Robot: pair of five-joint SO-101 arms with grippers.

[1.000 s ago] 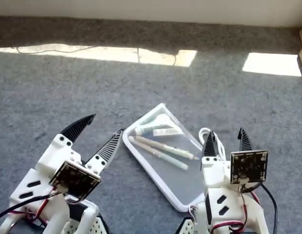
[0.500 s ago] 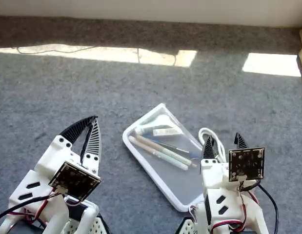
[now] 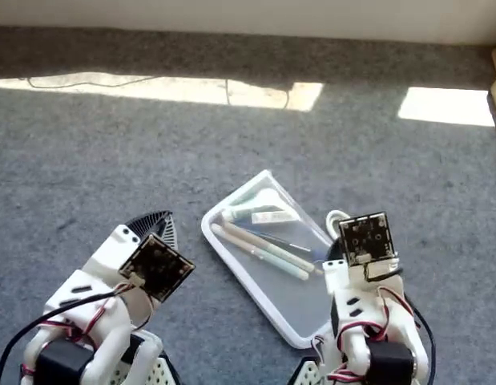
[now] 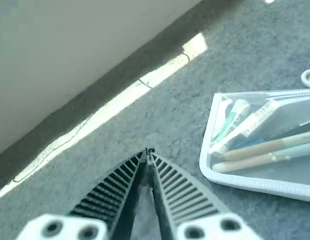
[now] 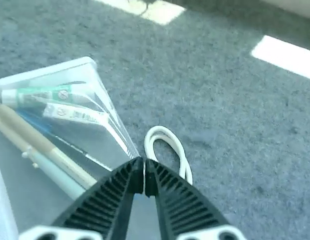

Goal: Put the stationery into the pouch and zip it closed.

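A clear pouch with a white rim (image 3: 231,258) lies on the grey carpet between the two arms, holding several pens and a green-and-white tube (image 3: 256,215). The pouch (image 4: 255,181) and its pens (image 4: 265,150) lie off to the side of my left gripper (image 4: 149,152), which is shut and empty above bare carpet. My right gripper (image 5: 143,162) is shut with nothing in it, by the pouch's (image 5: 89,64) right edge, beside a white cord loop (image 5: 167,145). In the high view the left arm (image 3: 155,265) sits left of the pouch and the right arm (image 3: 366,241) right of it.
Grey carpet (image 3: 111,144) surrounds the pouch with free room on all sides. Bright sunlit patches (image 3: 444,104) and a thin dark cable (image 3: 227,90) lie far back near the wall. The white cord loop (image 3: 337,218) sits by the pouch's right side.
Both grippers have closed from open. Both arms have moved down, while the pouch stays put.
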